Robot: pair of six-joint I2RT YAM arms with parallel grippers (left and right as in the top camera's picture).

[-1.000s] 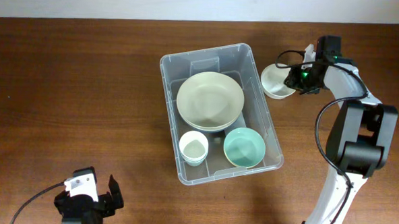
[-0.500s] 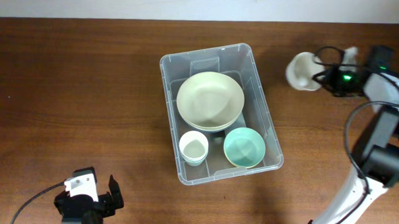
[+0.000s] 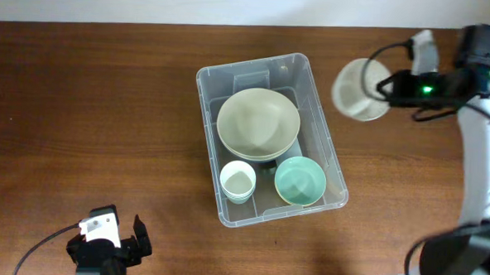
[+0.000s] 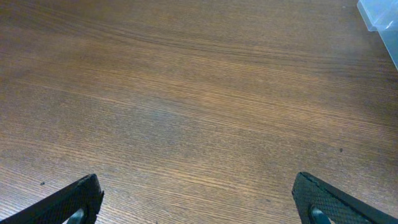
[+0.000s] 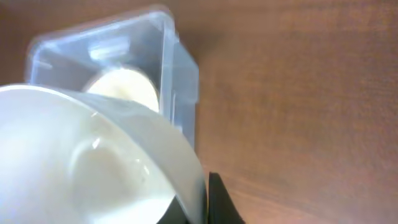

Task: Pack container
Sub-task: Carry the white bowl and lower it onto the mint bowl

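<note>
The clear plastic container (image 3: 308, 86) lies mid-table, holding a large pale green bowl (image 3: 258, 123), a small white cup (image 3: 237, 182) and a teal bowl (image 3: 299, 180). My right gripper (image 3: 386, 86) is shut on the rim of a white bowl (image 3: 361, 89), which hangs in the air just right of the container's far right corner. In the right wrist view the white bowl (image 5: 93, 162) fills the lower left, with the container (image 5: 168, 56) behind it. My left gripper (image 3: 108, 243) stands open at the near left edge, its fingertips (image 4: 78, 199) over bare wood.
The container's corner (image 4: 379, 15) shows at the top right of the left wrist view. A pale wall runs along the table's far edge (image 3: 150, 24).
My right gripper has lifted the white bowl off the table beside the container and swung outward to the right. The left arm has not moved.
</note>
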